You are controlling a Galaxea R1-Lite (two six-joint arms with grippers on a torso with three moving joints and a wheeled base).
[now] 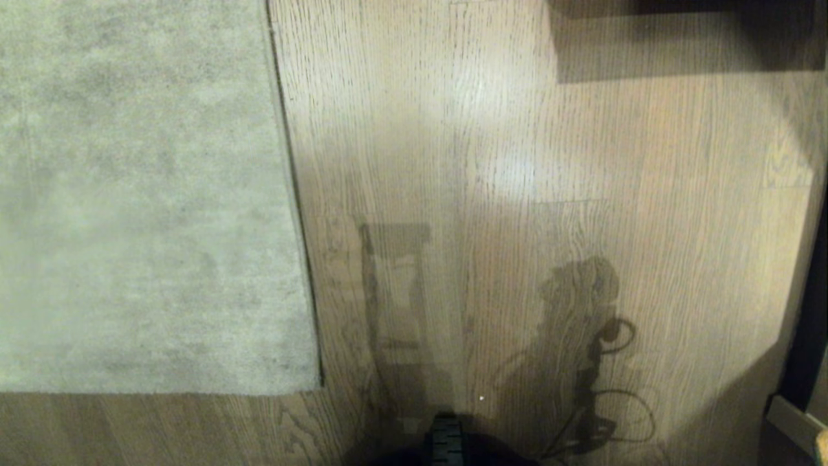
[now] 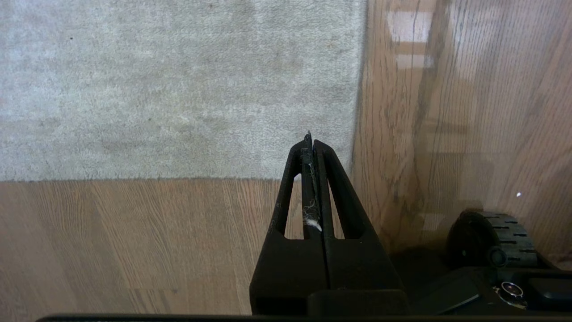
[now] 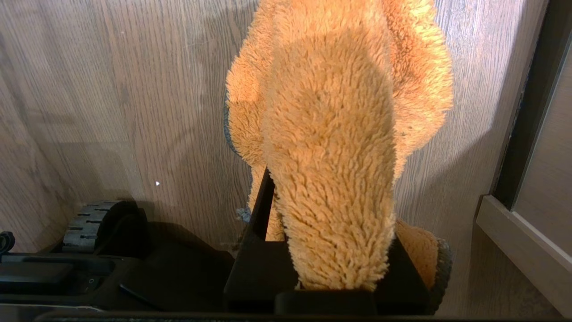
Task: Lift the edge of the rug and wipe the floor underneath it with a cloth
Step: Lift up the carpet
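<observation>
The grey-beige rug [image 1: 142, 194] lies flat at the left, its edge [image 1: 294, 194] running down to a corner [image 1: 317, 385] on the wood floor [image 1: 517, 162]. Neither arm shows in the head view, only their shadows. In the left wrist view my left gripper [image 2: 311, 141] is shut and empty, apart from a wisp of lint, and hangs above the floor just short of the rug corner [image 2: 353, 172]. My right gripper [image 3: 326, 174] is shut on the fluffy orange cloth [image 3: 339, 112], which drapes over and hides most of its fingers [image 3: 261, 201]. Dark trim [image 3: 442, 268] shows at the cloth's hem.
The robot's base and a black wheel [image 2: 491, 237] sit low between the arms. A dark frame and pale cabinet base [image 3: 523, 241] stand close on the right, seen also as a black upright [image 1: 808, 336]. Dark furniture [image 1: 686, 39] shades the far right.
</observation>
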